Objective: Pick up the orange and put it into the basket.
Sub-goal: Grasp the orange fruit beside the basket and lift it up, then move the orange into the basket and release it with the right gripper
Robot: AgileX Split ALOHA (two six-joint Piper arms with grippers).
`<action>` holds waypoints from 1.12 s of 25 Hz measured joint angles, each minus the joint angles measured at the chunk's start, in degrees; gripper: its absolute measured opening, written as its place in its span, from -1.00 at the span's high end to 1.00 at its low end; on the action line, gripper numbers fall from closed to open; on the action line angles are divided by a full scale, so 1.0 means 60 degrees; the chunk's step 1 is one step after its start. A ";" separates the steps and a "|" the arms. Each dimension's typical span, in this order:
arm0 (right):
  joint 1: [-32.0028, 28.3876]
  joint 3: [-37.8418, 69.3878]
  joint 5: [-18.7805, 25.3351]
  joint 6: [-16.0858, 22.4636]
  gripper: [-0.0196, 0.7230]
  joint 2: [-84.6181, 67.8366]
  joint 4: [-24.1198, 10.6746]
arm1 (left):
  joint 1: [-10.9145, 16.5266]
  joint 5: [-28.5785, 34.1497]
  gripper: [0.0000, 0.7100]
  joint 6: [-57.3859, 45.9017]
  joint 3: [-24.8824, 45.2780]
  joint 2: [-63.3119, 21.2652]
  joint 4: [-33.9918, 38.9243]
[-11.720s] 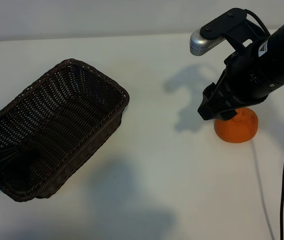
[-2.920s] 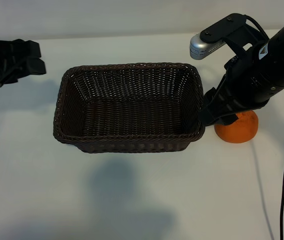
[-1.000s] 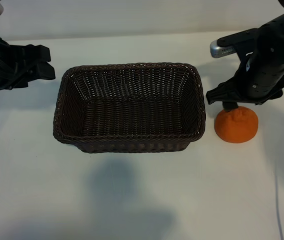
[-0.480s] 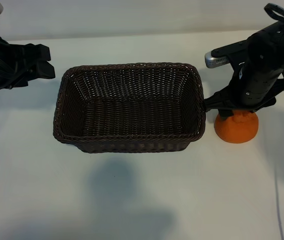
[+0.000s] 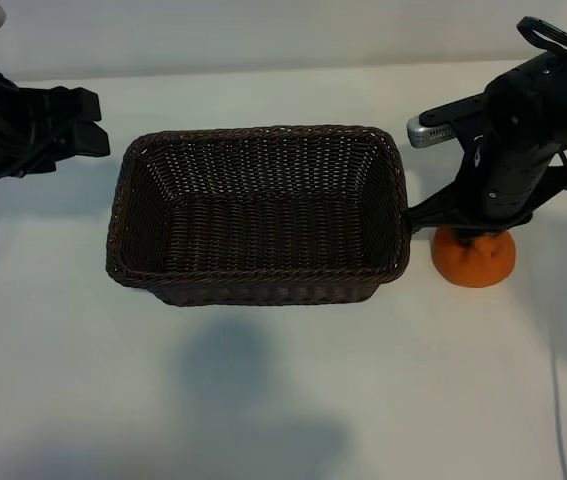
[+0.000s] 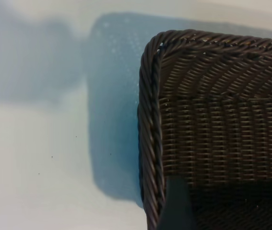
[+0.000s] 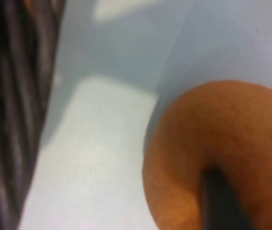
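The orange (image 5: 475, 258) is seen on the surface (image 5: 283, 400), just beside the short right-hand end of the basket (image 5: 258, 212), not in it. The basket is empty as far as shown. The right tool (image 5: 471, 232) is placed directly over the orange, pointed steeply down, with its fingers (image 7: 219, 201) pressed onto the top of the fruit in the right wrist view. Whether the fruit is gripped or only touched cannot be told; the jaws appear narrowed around its upper part, but a firm hold is not confirmed. The orange is not lifted; its underside looks seated on the surface.

The left tool (image 5: 78, 125) is held off to the basket's left end, apart from it, jaws wide, nothing in them. Only the basket's corner and bare surface are shown in its wrist view.

Progress is judged early: approach done, grasp likely in hand. Lift, carry across the rim and release into the basket are left.
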 joint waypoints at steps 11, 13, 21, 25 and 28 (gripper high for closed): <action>0.0000 0.0000 0.0143 -0.0013 0.77 0.0000 -0.0113 | 0.0000 -0.0004 -0.66 0.0000 0.0000 0.0000 0.0000; 0.0000 0.0000 0.0205 -0.0013 0.77 0.0000 -0.0157 | 0.0000 -0.0004 -0.66 0.0000 0.0000 0.0000 0.0000; 0.0000 -0.0155 0.0612 -0.0005 0.77 -0.0551 -0.0346 | 0.0000 -0.0004 -0.66 0.0000 0.0000 0.0000 0.0000; 0.0000 -0.0595 0.0975 -0.0005 0.77 -0.1115 -0.0396 | 0.0000 -0.0027 -0.66 0.0000 0.0000 0.0000 0.0000; 0.0000 -0.1002 0.1287 -0.0005 0.77 -0.1547 -0.0402 | 0.0000 -0.0047 -0.66 0.0000 0.0000 0.0000 0.0000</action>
